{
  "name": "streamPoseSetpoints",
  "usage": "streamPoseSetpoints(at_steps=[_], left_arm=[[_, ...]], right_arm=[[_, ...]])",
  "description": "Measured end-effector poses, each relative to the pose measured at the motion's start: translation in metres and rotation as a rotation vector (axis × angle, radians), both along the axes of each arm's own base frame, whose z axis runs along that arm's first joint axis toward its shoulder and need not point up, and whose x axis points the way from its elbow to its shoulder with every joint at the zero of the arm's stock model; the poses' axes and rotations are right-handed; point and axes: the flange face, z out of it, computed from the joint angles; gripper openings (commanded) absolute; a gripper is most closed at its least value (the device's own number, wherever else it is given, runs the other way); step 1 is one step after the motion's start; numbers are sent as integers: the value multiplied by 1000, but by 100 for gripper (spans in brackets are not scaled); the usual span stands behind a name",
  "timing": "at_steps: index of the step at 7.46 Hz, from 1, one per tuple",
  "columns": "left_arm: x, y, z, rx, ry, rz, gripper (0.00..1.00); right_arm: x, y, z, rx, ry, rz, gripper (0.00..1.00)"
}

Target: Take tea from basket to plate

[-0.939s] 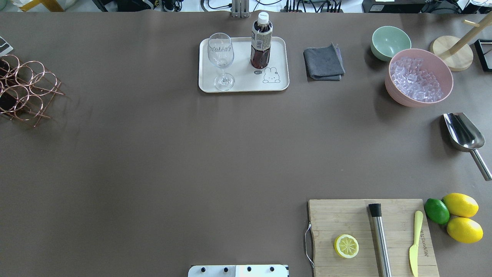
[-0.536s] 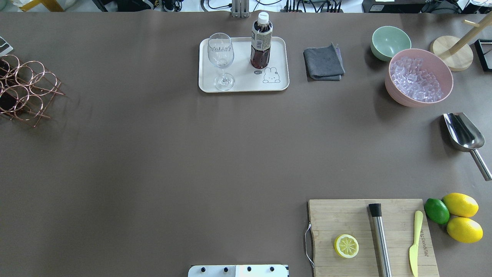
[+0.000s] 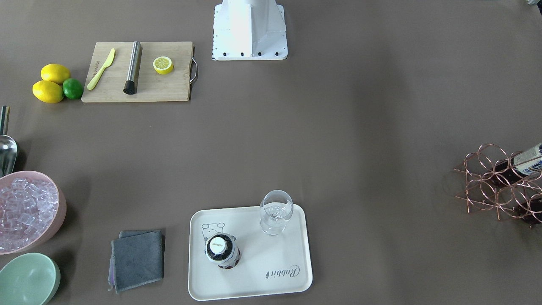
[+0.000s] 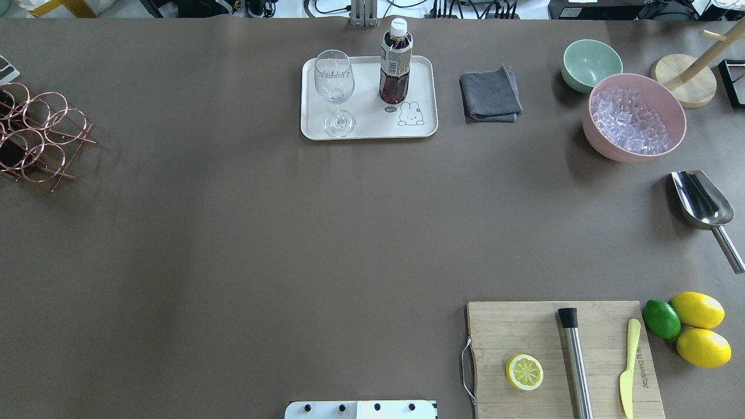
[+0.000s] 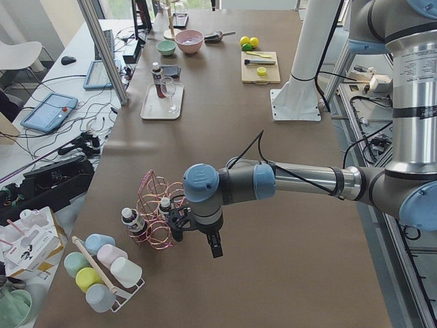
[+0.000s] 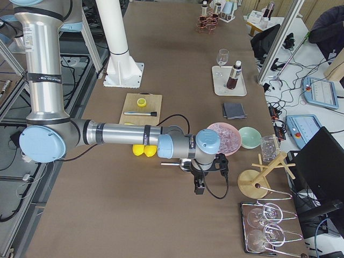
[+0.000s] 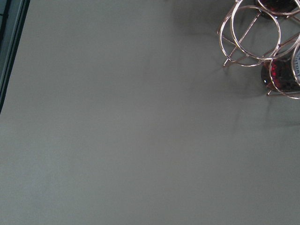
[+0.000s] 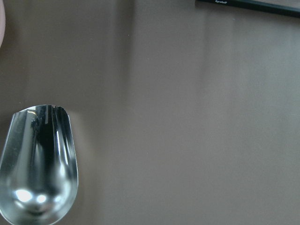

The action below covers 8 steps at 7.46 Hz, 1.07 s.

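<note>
One tea bottle [image 4: 396, 64] stands upright on the cream plate [image 4: 366, 113] beside a wine glass [image 4: 334, 87]; it also shows in the front-facing view [image 3: 221, 250]. The copper basket [image 4: 35, 137] sits at the table's left end and holds two more tea bottles [image 5: 131, 220] [image 5: 164, 205]. My left gripper [image 5: 214, 244] hovers over the table just beside the basket [image 5: 158, 208]; it is open. My right gripper [image 6: 199, 185] hovers at the table's right end near the ice bowl [image 6: 224, 137]; it is open too.
A grey cloth [image 4: 490, 94], green bowl [image 4: 591, 63], pink bowl of ice [image 4: 634, 116] and metal scoop [image 4: 701, 201] lie at the right. A cutting board [image 4: 561, 358] carries a lemon half, muddler and knife, with lemons and a lime [image 4: 660, 319] beside it.
A dark shape at the basket's far left edge in the overhead view is still there. The plate, the bottle and the glass have not moved.
</note>
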Motion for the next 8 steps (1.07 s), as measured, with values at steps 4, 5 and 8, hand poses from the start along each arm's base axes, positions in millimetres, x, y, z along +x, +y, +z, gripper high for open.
streamPoseSetpoints(at_steps=[4, 5, 8], left_arm=[[1, -11, 26, 174, 2, 39, 99], [2, -14, 25, 193, 0, 42, 99], [-1, -26, 13, 292, -12, 112, 99]], right_arm=[[0, 0, -1, 2, -6, 1, 100], [0, 1, -1, 1, -6, 1, 100], [-1, 2, -1, -19, -18, 23, 100]])
